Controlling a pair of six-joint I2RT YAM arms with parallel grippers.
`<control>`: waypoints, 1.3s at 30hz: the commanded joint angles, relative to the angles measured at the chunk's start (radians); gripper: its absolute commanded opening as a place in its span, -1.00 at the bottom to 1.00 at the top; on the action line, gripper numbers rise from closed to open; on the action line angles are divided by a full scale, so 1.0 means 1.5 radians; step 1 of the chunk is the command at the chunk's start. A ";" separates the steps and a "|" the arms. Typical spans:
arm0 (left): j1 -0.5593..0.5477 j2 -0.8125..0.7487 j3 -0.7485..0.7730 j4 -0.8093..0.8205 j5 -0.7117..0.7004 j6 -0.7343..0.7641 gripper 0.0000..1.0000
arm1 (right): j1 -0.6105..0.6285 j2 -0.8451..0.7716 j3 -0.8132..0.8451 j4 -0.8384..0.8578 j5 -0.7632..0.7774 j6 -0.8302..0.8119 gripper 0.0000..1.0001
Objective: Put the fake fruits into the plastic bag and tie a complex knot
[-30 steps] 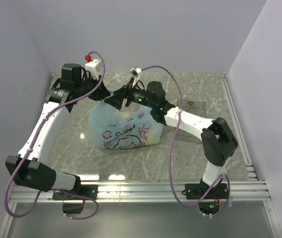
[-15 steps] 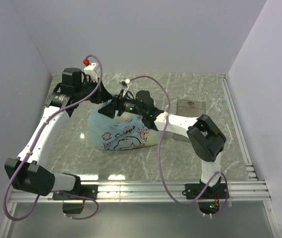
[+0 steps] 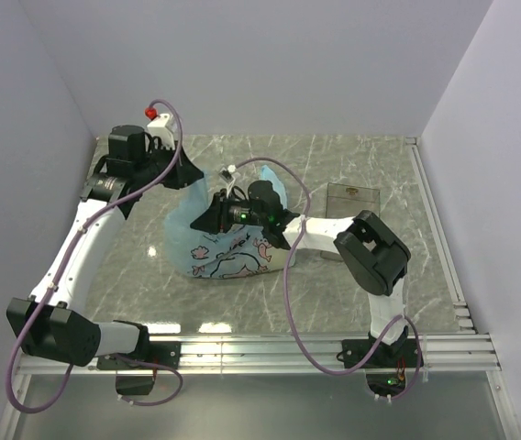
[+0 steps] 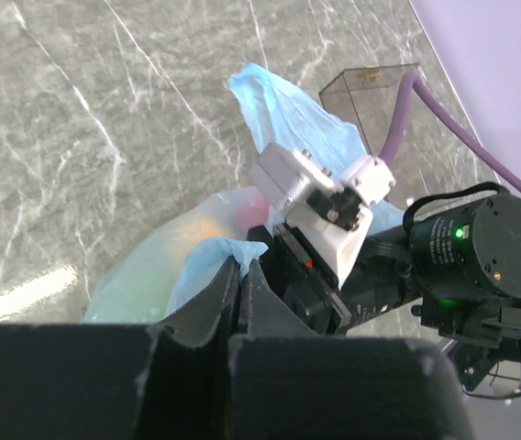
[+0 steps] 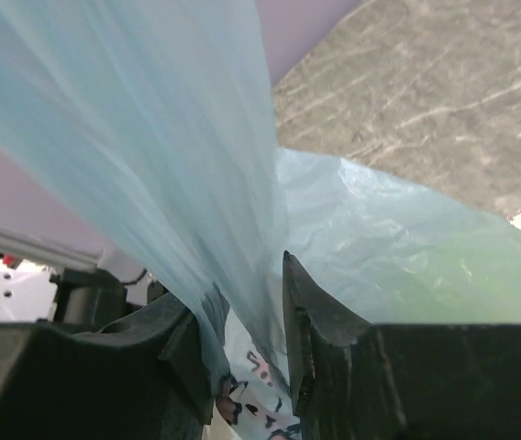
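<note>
The plastic bag [image 3: 233, 246], light blue with a pink-and-dark print, sits mid-table with the fake fruits inside. In the left wrist view they show through the film as a red blur [image 4: 256, 207] and a yellow one [image 4: 207, 229]. My left gripper [image 3: 190, 174] is shut on a bunched bag handle [image 4: 242, 249] and holds it up and to the left. My right gripper [image 3: 209, 218] is at the bag's top. A taut strip of the bag [image 5: 178, 183] runs between its fingers [image 5: 247, 280], which are narrowed around it but still apart.
A clear rectangular tray [image 3: 352, 197] stands on the marble table to the right of the bag; the left wrist view shows the tray [image 4: 371, 87] behind a loose blue flap [image 4: 288, 110]. The right arm's cable loops over the bag. Walls close in the left, back and right.
My right gripper moved down onto the stretched strip of the bag, and its jaws narrowed from wide open. My left gripper held its handle in place.
</note>
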 commanded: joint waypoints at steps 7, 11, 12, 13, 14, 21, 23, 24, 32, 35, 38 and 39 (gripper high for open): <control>0.018 -0.041 -0.006 0.146 -0.016 -0.013 -0.99 | 0.009 0.040 0.015 -0.183 -0.045 -0.093 -0.17; 0.020 -0.036 -0.007 0.154 -0.013 -0.008 -0.99 | 0.007 0.040 0.008 -0.186 -0.047 -0.098 -0.53; 0.022 -0.036 -0.009 0.156 -0.009 -0.006 -0.99 | 0.007 0.038 0.011 -0.190 -0.049 -0.099 -0.63; 0.023 -0.037 -0.014 0.157 0.001 0.000 -0.99 | 0.008 0.037 0.011 -0.189 -0.050 -0.099 -0.84; 0.024 -0.041 -0.017 0.155 0.006 0.002 -0.93 | 0.008 0.030 0.009 -0.183 -0.047 -0.098 -0.90; 0.132 -0.109 -0.077 0.121 0.115 -0.011 0.99 | 0.006 0.007 0.005 -0.169 -0.044 -0.097 -1.00; 0.160 -0.128 -0.090 0.062 0.139 0.034 0.99 | 0.006 0.003 0.009 -0.172 -0.044 -0.103 -1.00; 0.184 -0.136 -0.099 0.037 0.163 0.056 0.99 | 0.006 0.002 0.010 -0.173 -0.045 -0.104 -1.00; 0.238 -0.145 -0.213 -0.101 0.328 0.322 0.99 | 0.001 0.002 0.032 -0.195 -0.046 -0.114 -1.00; 0.231 -0.147 -0.263 -0.045 0.357 0.337 0.99 | 0.002 0.005 0.040 -0.204 -0.044 -0.118 -1.00; 0.218 -0.140 -0.291 -0.008 0.362 0.349 0.99 | 0.001 0.008 0.052 -0.213 -0.039 -0.122 -1.00; 0.215 -0.138 -0.297 0.014 0.366 0.351 0.99 | 0.001 0.010 0.056 -0.217 -0.038 -0.122 -1.00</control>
